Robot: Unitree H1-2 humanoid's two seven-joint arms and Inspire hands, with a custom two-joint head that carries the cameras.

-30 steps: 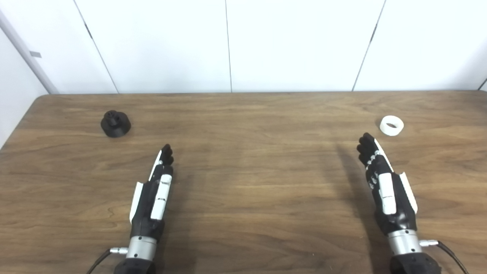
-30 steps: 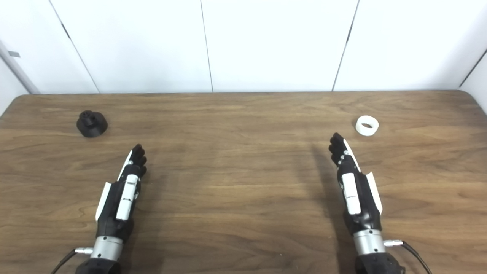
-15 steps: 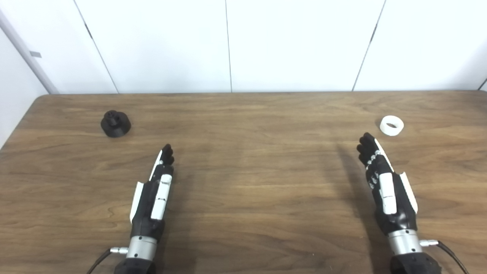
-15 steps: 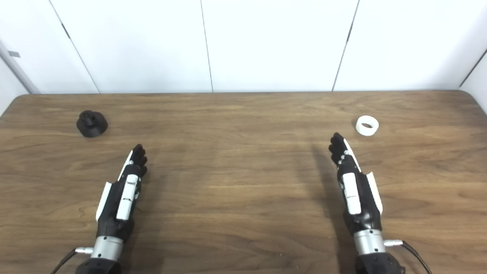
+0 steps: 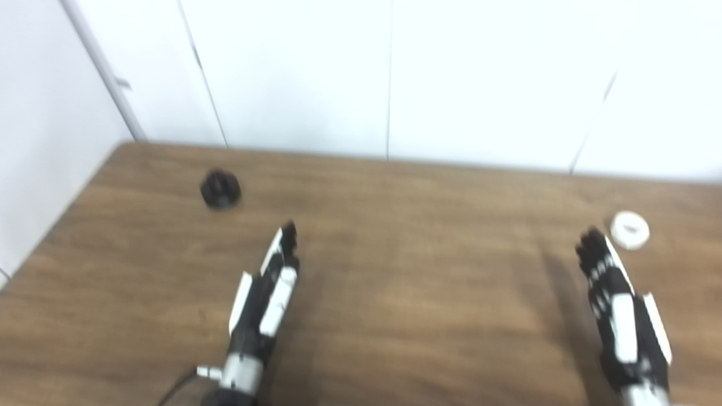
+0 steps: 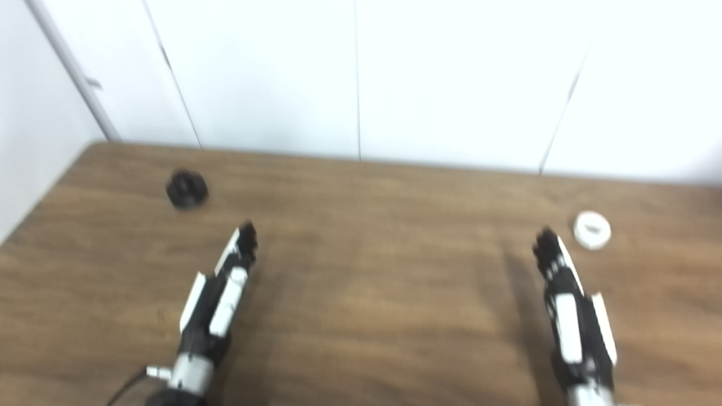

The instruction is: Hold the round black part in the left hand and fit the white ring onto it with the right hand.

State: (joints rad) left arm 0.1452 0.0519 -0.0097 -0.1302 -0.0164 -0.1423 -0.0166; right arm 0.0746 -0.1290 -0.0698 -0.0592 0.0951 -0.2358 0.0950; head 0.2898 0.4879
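Motion blur softens both views, but the layout reads clearly enough. Across the lower part of the frame runs a brown wooden table [image 5: 395,293], with white wall panels [image 5: 316,73] filling the top.

The round black part [image 5: 220,189] sits on the wood in the upper left of the tabletop, near the far edge, with nothing touching it. The white ring [image 5: 630,229] lies flat at the right side of the frame, also by itself.

The left hand [image 5: 268,293] comes up from the bottom edge, left of centre, fingers stretched straight out and pointing up the frame and slightly right; it holds nothing, and its fingertips are well short of the black part. A thin cable [image 6: 127,386] trails from its wrist at the bottom edge.

The right hand [image 5: 617,307] enters at the lower right, likewise flat and extended, empty, fingers pointing up the frame. Its fingertips [image 5: 589,239] are just beside the ring, slightly below and left of it, though the blur keeps me from saying whether there is contact; it looks like a small gap. A dark shadow [image 5: 558,304] lies on the wood beside this arm.
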